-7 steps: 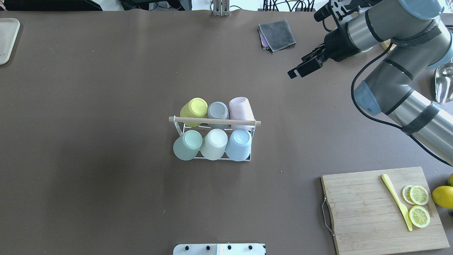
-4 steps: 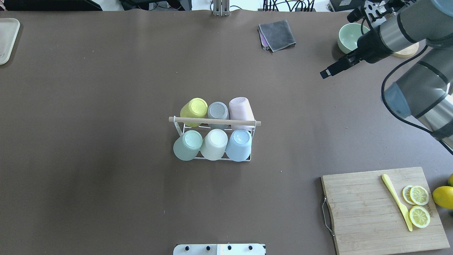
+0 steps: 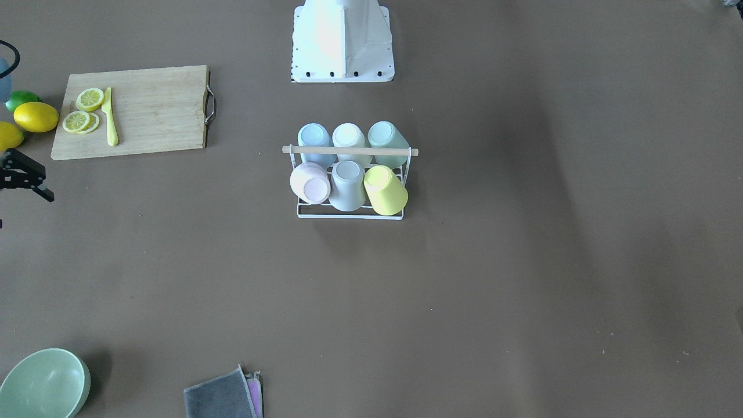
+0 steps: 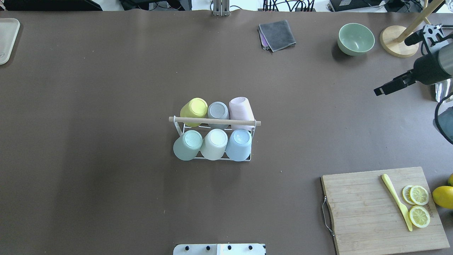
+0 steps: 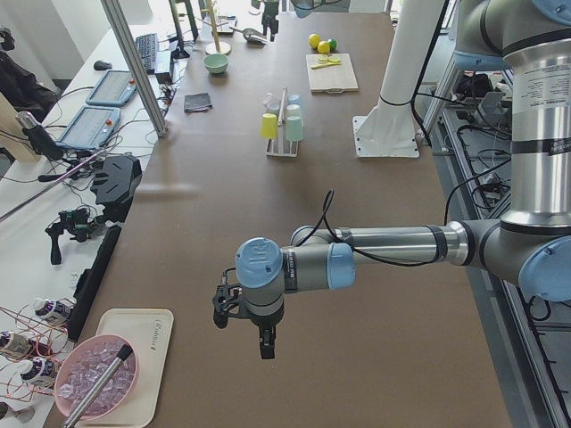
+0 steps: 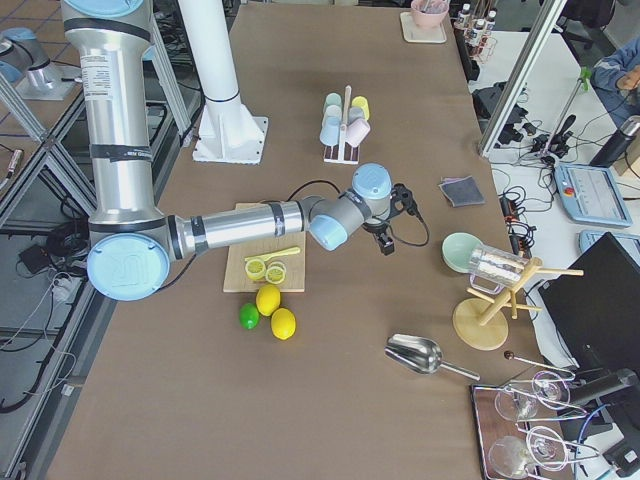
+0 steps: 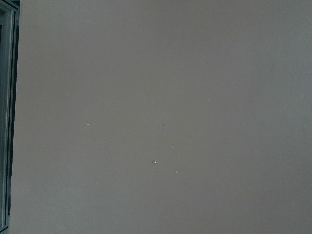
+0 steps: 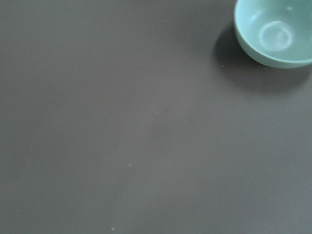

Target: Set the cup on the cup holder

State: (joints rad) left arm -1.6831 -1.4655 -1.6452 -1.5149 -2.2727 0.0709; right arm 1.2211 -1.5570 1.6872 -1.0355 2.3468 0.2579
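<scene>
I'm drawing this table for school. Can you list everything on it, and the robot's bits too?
cup holder: 1, white wire with a wooden bar, middle of the table
cups: 6, yellow, grey, pink, green, cream, blue, upside down on the cup holder
cloth: 1, grey, far side
bowl: 1, green, robot's far right
wooden stand: 1, light wood, beside the bowl
cutting board: 1, wood, robot's near right
knife: 1, yellow, on the board
lemon slices: 3, yellow, on the board
lemons: 2, yellow, beside the board
lime: 1, green, by the lemons
scoop: 1, silver, right end
tray: 1, white, far left corner
right gripper: 1, black, above the table's right side
left gripper: 1, black, above the table's left end
</scene>
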